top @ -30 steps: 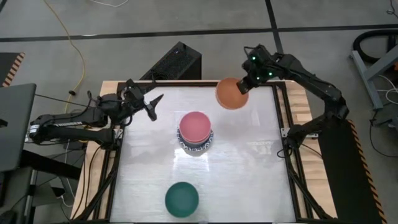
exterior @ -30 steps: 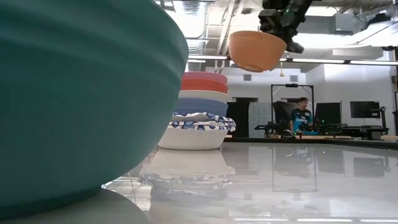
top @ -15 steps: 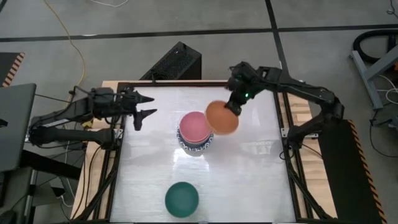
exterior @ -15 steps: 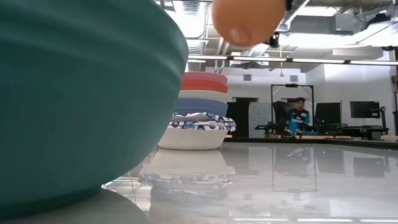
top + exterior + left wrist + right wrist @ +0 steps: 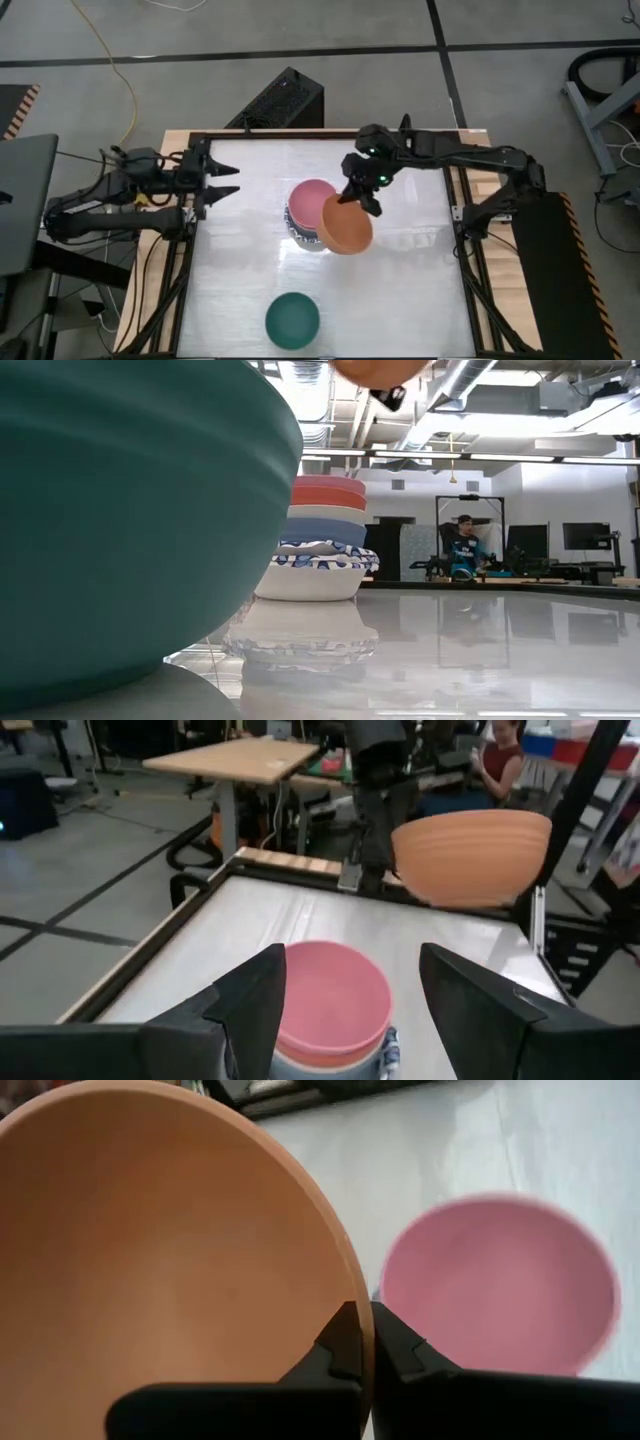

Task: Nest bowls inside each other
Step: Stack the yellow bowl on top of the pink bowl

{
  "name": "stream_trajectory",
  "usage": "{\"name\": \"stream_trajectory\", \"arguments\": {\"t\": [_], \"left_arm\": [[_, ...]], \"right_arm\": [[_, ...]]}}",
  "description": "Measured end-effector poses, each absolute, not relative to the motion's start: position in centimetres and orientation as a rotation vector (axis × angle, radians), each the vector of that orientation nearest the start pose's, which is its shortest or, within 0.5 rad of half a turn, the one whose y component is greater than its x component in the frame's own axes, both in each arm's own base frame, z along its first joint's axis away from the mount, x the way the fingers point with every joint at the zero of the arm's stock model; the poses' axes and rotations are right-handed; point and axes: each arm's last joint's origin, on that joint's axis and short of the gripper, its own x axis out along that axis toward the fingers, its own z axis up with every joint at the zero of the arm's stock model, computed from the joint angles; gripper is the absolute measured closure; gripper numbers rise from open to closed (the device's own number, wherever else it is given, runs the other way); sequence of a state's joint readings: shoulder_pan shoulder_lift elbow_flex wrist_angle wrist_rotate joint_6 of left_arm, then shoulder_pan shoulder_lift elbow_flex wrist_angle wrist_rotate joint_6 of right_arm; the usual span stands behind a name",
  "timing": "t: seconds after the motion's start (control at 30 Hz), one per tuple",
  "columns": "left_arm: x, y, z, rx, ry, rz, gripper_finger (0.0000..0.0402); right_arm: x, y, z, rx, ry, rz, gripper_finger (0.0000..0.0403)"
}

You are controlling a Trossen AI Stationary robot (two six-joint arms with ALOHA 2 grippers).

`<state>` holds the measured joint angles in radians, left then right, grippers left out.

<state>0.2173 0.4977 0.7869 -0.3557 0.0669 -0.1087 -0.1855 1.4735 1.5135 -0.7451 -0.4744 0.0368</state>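
An orange bowl (image 5: 347, 228) hangs above the table, just right of a stack of nested bowls (image 5: 313, 212) with a pink bowl (image 5: 500, 1285) on top. My right gripper (image 5: 355, 198) is shut on the orange bowl. The stack (image 5: 318, 540) stands by its white, blue-patterned bottom bowl on the middle of the table. A dark green bowl (image 5: 292, 318) sits alone near the front edge. My left gripper (image 5: 222, 184) is open at the table's left edge, level, pointing toward the stack. My right gripper pinches the orange bowl's rim (image 5: 350, 1285) on its far side, one finger (image 5: 340, 1342) inside the bowl and the other outside. The fingers slant down from the table's far right. The bowl (image 5: 470, 855) is lifted clear, mouth up and slightly tilted.
A black frame (image 5: 455, 190) borders the white tabletop. The green bowl (image 5: 120, 510) fills the low view's left half. Beyond the table are desks and a seated person (image 5: 465, 545). Bare tabletop lies to the right of the stack and in front of it.
My right gripper has carried the orange bowl from the far right corner toward the middle, to just beside the stack, rolling as it went. My left gripper has drawn back toward the table's left edge and turned level, staying open.
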Motion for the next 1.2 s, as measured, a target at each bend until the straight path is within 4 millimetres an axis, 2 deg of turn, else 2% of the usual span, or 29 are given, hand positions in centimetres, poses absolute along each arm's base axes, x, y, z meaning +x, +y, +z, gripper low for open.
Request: {"name": "stream_trajectory", "arguments": {"t": [0.17, 0.3, 0.43, 0.83, 1.0, 1.2], "left_arm": [[10.5, 2.1, 33.4, -0.155, 0.006, 0.152, 0.0182], [11.2, 2.3, 31.8, -0.176, 0.003, 0.152, 0.0182], [11.6, 2.4, 30.6, -0.202, 0.006, 0.152, 0.0182], [12.6, 2.6, 26.9, -0.291, 0.005, 0.153, 0.0182], [12.9, 2.6, 25.6, -0.318, -0.02, 0.149, 0.0182], [12.9, 2.6, 25.4, -0.339, -0.024, 0.149, 0.0182]], "right_arm": [[32.2, -5.6, 36.2, 0.281, 0.667, 0.296, 0.0391], [33.6, -7.2, 34.4, 0.328, 0.695, 0.27, 0.0391], [34.5, -8.4, 33.7, 0.336, 0.677, 0.244, 0.0391], [34.8, -11.0, 34.1, 0.312, 0.569, 0.185, 0.0391], [34.7, -11.9, 34.2, 0.306, 0.563, 0.045, 0.0391], [34.1, -13.1, 33.9, 0.43, 0.591, -0.091, 0.0392]]}}
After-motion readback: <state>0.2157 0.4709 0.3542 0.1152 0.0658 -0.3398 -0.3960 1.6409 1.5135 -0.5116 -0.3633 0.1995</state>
